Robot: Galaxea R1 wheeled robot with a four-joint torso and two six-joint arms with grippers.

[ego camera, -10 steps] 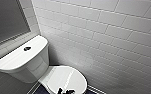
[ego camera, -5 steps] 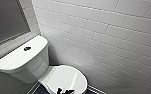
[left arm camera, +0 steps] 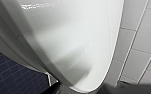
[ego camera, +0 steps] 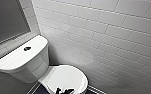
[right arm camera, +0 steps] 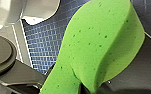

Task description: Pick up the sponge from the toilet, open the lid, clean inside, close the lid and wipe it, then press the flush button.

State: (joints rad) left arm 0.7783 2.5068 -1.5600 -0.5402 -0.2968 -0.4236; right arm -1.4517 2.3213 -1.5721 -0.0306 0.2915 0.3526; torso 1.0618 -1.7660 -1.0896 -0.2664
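With right gripper [right arm camera: 89, 88] fingers clamped on sponge [right arm camera: 98, 42], folded in the pinch, hold it off the floor [right arm camera: 41, 37]. Beyond them, with left gripper [ego camera: 63, 90] (open, how wide unclear) at toilet [ego camera: 66, 77] lid's front rim, probably lid-opening: hook under rim, lift slowly toward tank [ego camera: 21, 58]. Farthest off, leave flush button [ego camera: 27, 48] untouched.

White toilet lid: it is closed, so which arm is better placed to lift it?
Left, probably: its wrist view sits close over the white oval toilet lid near its rim, while the right gripper is busy pinching the bright green sponge.
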